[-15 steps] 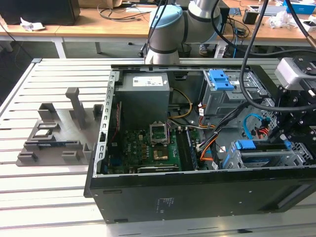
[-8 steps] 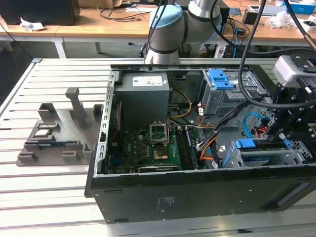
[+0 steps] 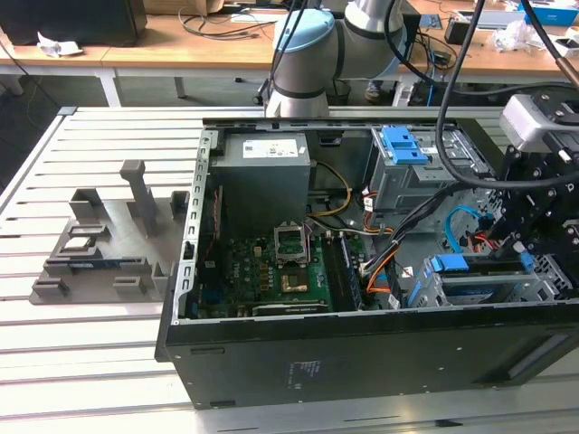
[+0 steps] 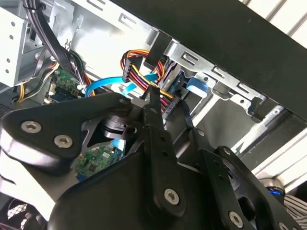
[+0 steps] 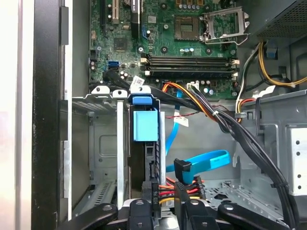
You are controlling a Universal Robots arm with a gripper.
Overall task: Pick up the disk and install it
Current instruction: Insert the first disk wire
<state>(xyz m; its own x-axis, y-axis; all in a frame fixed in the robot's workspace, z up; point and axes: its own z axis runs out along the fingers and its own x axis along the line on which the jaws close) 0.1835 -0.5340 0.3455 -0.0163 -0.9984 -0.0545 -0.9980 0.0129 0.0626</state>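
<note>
The disk (image 3: 470, 282) lies in the drive cage (image 3: 543, 271) at the near corner of the open computer case, on the exterior view's right. Its blue rail tab (image 3: 450, 263) faces the motherboard. In the first wrist view the disk stands edge-on in its slot with the blue tab (image 5: 145, 125) at the end and cable plugs behind it. My gripper (image 3: 531, 251) hangs just over the cage's outer end. In the second wrist view the gripper (image 4: 153, 96) shows its fingers part open, nothing between them.
Coloured power wires (image 5: 184, 190) and a blue data cable (image 5: 206, 160) cross the space beside the cage. A grey power supply (image 3: 267, 167), the motherboard (image 3: 271, 267) and an upper bay with a blue bracket (image 3: 404, 145) fill the case. A grey fixture (image 3: 99, 249) sits on the slatted table.
</note>
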